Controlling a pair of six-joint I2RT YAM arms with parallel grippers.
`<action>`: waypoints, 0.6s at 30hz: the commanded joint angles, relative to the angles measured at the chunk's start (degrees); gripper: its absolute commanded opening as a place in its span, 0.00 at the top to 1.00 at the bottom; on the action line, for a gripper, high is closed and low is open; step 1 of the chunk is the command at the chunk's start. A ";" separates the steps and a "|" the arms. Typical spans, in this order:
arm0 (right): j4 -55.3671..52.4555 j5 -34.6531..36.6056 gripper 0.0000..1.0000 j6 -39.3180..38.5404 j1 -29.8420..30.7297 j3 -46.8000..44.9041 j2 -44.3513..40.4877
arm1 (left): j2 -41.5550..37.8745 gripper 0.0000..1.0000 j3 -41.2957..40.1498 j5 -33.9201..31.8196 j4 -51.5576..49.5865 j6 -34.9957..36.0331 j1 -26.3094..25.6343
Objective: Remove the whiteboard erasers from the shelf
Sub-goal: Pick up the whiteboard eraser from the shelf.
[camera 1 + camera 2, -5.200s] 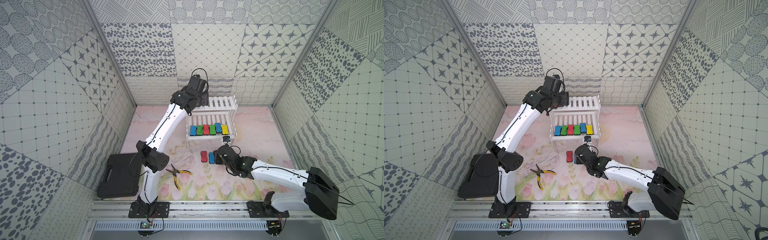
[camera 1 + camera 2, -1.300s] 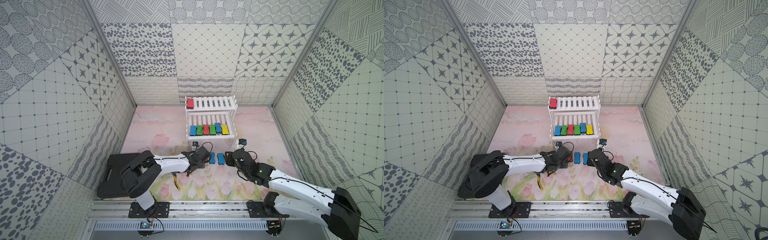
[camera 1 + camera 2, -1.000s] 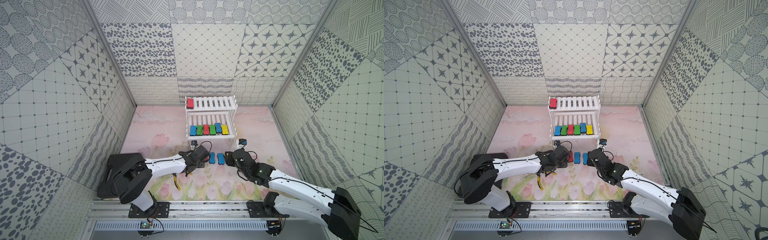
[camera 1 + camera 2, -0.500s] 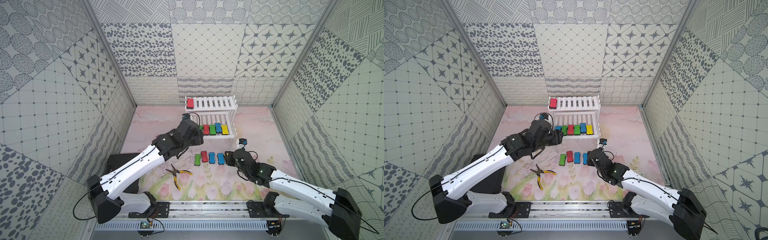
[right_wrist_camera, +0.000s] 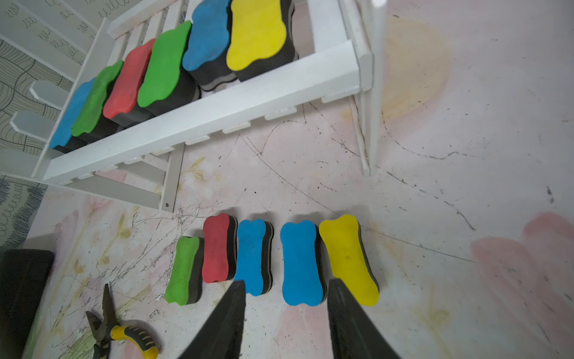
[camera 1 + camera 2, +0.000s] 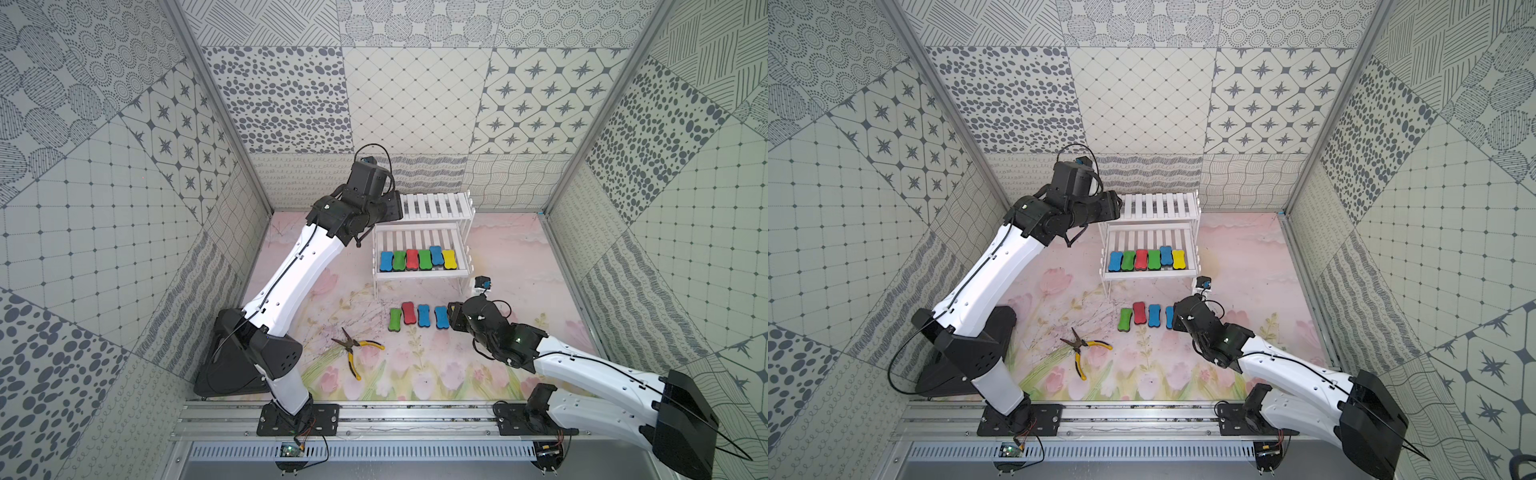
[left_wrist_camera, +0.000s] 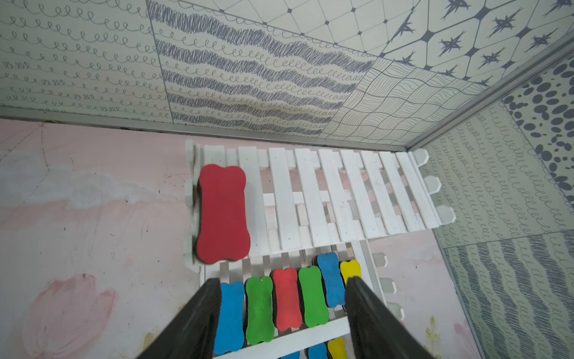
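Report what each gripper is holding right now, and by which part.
Nothing is held. The left gripper is open above the shelf, and the right gripper is open over a blue eraser on the table.

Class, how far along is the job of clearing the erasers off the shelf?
Done: a row of five erasers lies on the mat. In hand: nothing is gripped; the left gripper, open, hovers near the red eraser on the upper tier of the shelf, and the right gripper, open, hangs over the row. Left: that red eraser and the six erasers on the lower tier, seven of twelve.
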 commanded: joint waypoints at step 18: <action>1.80 -0.37 0.53 -0.43 -1.83 1.20 0.94 | 12.90 0.29 13.30 -17.88 -10.17 10.27 -0.43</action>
